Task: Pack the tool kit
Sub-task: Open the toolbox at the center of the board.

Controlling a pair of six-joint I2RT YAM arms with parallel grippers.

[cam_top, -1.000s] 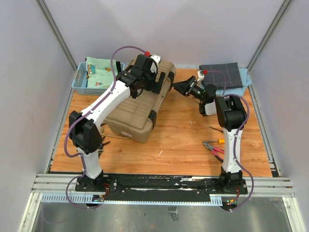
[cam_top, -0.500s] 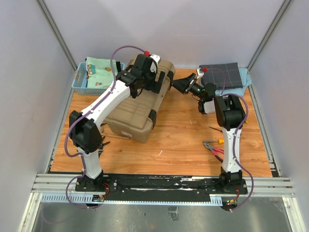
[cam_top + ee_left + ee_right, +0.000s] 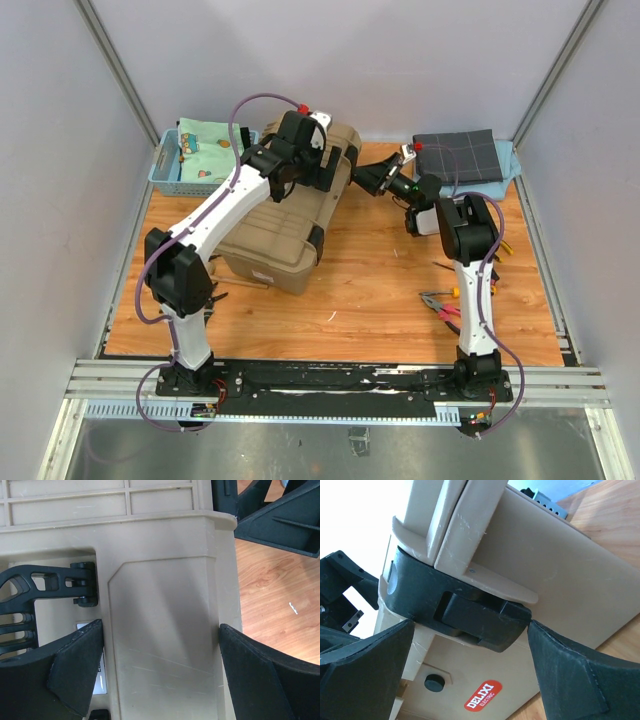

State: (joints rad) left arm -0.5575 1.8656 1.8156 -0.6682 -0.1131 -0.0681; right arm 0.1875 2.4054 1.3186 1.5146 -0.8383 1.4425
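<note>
The tan toolbox (image 3: pixel 285 220) lies closed at the table's left centre. My left gripper (image 3: pixel 322 172) grips its far right end, its fingers (image 3: pixel 75 672) straddling a raised panel of the lid (image 3: pixel 165 630). My right gripper (image 3: pixel 366 178) is at the box's right side, open, with the black latch (image 3: pixel 480 617) between its fingers (image 3: pixel 570 680) and the red label (image 3: pixel 483 696) just below. Red-handled pliers (image 3: pixel 441 306) and a screwdriver (image 3: pixel 446 267) lie on the wood near the right arm. More small tools (image 3: pixel 216 293) lie by the left arm.
A blue mesh basket (image 3: pixel 196 156) of patterned cloth stands at the back left. A folded dark grey cloth (image 3: pixel 458 154) rests on a blue tray at the back right. Bare wood shows in front of the toolbox (image 3: pixel 340 300).
My right gripper has moved left, closing in on the toolbox's latch side. The left arm has stayed where it was.
</note>
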